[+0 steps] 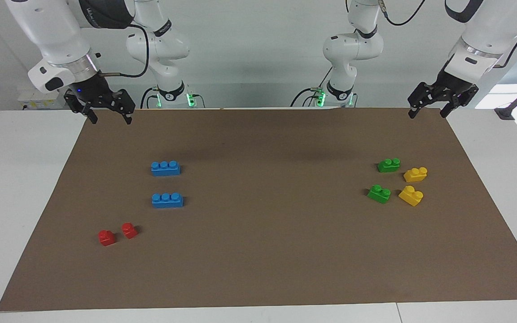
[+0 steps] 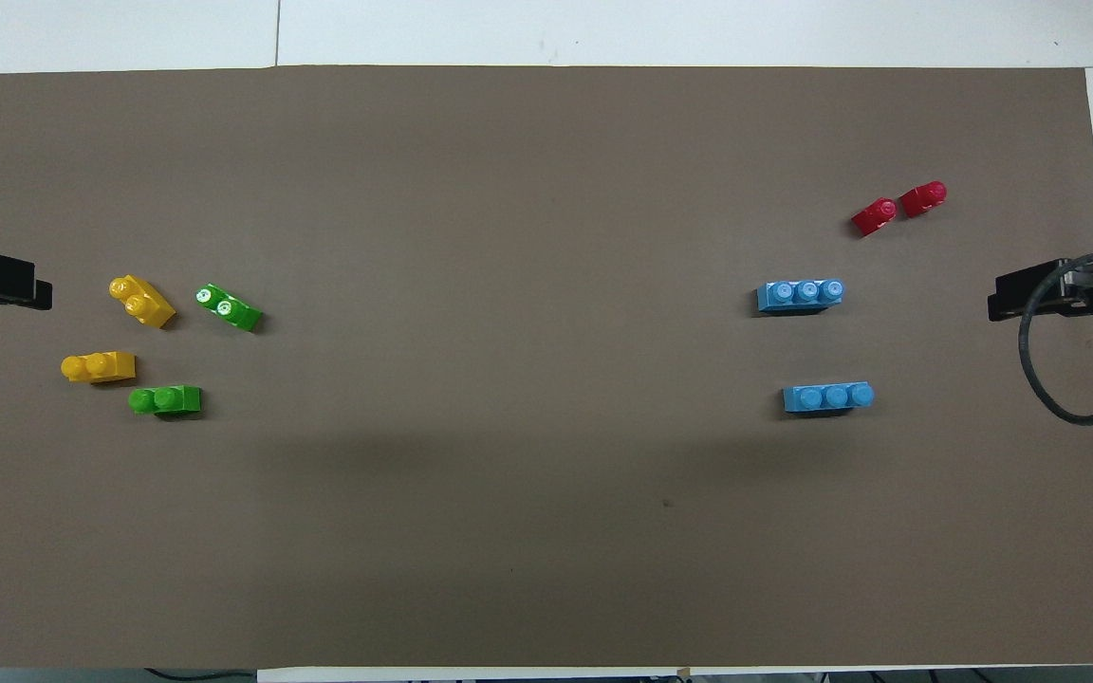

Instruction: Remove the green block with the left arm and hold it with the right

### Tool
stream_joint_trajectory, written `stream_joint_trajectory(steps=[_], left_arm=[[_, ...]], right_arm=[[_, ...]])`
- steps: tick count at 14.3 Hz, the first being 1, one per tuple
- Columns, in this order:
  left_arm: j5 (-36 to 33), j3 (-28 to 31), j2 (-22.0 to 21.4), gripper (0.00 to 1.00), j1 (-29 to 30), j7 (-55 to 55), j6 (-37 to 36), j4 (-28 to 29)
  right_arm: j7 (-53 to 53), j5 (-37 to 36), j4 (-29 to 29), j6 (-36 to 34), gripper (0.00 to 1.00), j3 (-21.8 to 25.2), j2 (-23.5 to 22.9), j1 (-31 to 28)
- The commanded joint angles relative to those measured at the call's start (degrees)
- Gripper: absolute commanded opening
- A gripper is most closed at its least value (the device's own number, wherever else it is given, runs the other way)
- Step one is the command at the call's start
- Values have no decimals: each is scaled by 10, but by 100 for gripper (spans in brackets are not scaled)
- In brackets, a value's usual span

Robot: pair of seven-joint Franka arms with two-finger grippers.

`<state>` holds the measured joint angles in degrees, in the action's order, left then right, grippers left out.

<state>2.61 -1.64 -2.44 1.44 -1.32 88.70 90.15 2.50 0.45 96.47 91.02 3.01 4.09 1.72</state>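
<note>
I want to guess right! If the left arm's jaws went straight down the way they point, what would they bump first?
Probably one of the small blocks. The left gripper hangs open over the cluster of small blocks, though depth is unclear.

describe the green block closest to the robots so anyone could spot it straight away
On the brown mat, look toward the left arm's end, where four small two-stud blocks sit in a cluster. The one you want is the green block nearest the robots. The yellow block lies beside it, and the other green block lies farther from the robots.

Two small green blocks (image 1: 388,165) (image 1: 378,194), each with two studs, lie flat on the desk near the left arm's end. The one farther from the robots looks slightly angled.
</note>
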Motion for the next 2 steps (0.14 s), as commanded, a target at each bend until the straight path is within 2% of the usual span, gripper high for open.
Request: stream_joint_trajectory(steps=[1,2], left_arm=[[12,-3,-4,100,8,-9,2,-3],[12,-3,-4,100,8,-10,2,-3]], right_arm=[[-12,-12,16,-2,100,-3,15,-8],[-11,-10,15,-2,100,-3,15,-8]])
